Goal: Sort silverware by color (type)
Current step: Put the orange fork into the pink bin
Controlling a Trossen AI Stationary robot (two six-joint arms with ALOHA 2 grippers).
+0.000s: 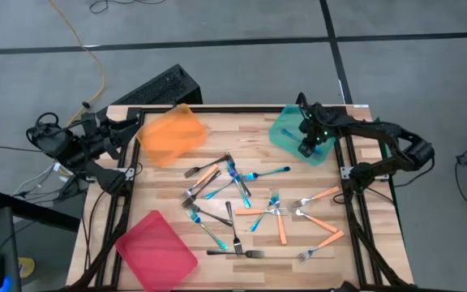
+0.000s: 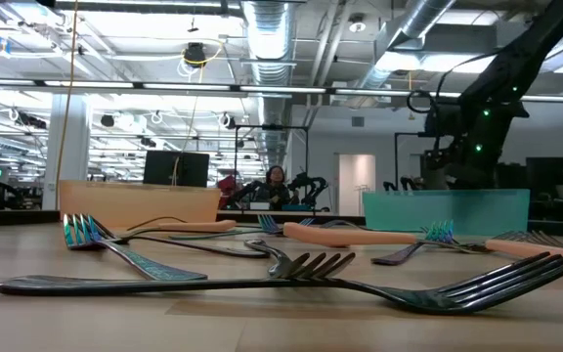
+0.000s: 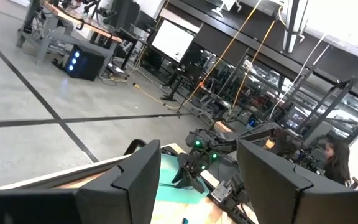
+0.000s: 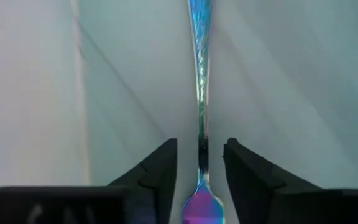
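The sorting has barely begun, judging by the table: most of the forks [image 1: 242,207], orange, blue and dark-handled, lie scattered in the middle, and the orange tray [image 1: 171,134] and pink tray [image 1: 156,250] look empty. The right gripper [image 1: 309,146] is reaching down over the teal tray [image 1: 286,131], and a blue iridescent fork [image 4: 199,93] runs lengthwise between its jaws, which stand slightly apart on either side of it, releasing rather than clamping. The left gripper [image 1: 128,127] waits off the table's far left corner, jaws spread and holding nothing.
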